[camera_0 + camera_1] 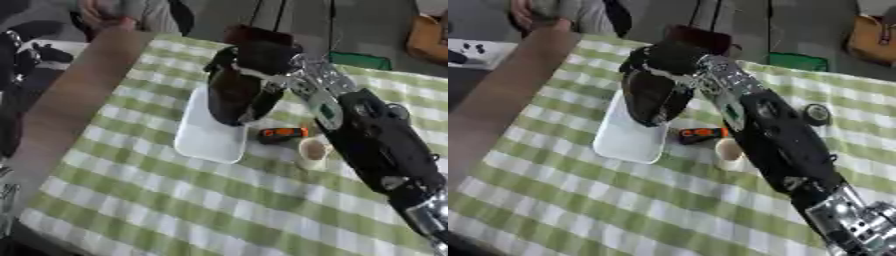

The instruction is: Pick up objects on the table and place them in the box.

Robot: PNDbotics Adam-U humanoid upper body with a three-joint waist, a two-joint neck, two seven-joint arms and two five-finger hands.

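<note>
Right hand [654,95] comes in from lower right on a long black arm, fingers hanging down and slightly curled over the far end of the white box [208,136]; cannot tell if anything is held, fingers look empty but are dark and blurred. Box is a shallow white rectangular tray on the green-and-white checked tablecloth [157,200], its inside looks bare where visible. Just right of the box's near end lies a small orange and black object [282,134], touching or nearly touching the arm. Right of that, near the box's near corner, a small pale cup-like object [312,151], partly behind the arm. A dark round ring-shaped thing [815,114] lies further right of the box, beyond the arm.
</note>
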